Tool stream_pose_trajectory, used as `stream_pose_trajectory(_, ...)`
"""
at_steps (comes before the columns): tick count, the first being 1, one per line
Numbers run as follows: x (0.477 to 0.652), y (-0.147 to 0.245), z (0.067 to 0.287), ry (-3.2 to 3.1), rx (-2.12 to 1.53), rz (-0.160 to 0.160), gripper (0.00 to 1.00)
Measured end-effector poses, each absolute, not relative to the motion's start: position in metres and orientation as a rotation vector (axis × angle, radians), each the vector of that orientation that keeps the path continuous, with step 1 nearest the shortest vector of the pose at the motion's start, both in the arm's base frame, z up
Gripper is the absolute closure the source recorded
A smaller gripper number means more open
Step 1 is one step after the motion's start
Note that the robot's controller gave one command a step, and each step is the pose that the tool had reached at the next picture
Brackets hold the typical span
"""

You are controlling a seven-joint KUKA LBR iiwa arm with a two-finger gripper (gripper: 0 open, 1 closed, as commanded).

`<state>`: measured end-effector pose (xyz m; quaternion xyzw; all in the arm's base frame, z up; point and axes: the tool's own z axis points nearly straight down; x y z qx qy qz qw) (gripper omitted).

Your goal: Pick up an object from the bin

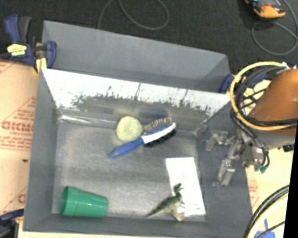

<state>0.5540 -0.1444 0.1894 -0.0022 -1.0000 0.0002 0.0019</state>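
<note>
One each: cup [84,202], brush [142,138], ball [129,129], card [184,176], dinosaur [170,205]; end effector [225,172] state unclear.

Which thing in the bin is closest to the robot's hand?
The white card, just left of the gripper; ball, brush, dinosaur and cup lie farther off.

Grey bin [129,186] w/ green cup [83,203], blue brush [141,138], pale ball [129,129], white card [185,181], maybe dino toy [170,204].

Matt grey metal bin [145,61], glossy green plastic cup [84,203], white paper card [184,176]
</note>
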Motion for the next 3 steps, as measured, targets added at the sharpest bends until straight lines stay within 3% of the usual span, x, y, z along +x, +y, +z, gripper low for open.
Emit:
stream_pose_trajectory(1, 0.556, -0.144, 0.194, -3.146, 0.000, 0.003, 0.00)
stream_pose_trajectory(2, 0.552, -0.134, 0.158, -3.144, 0.234, 0.007, 0.00)
stream_pose_trajectory(3, 0.513, -0.111, 0.136, -3.008, 0.910, 0.001, 0.00)
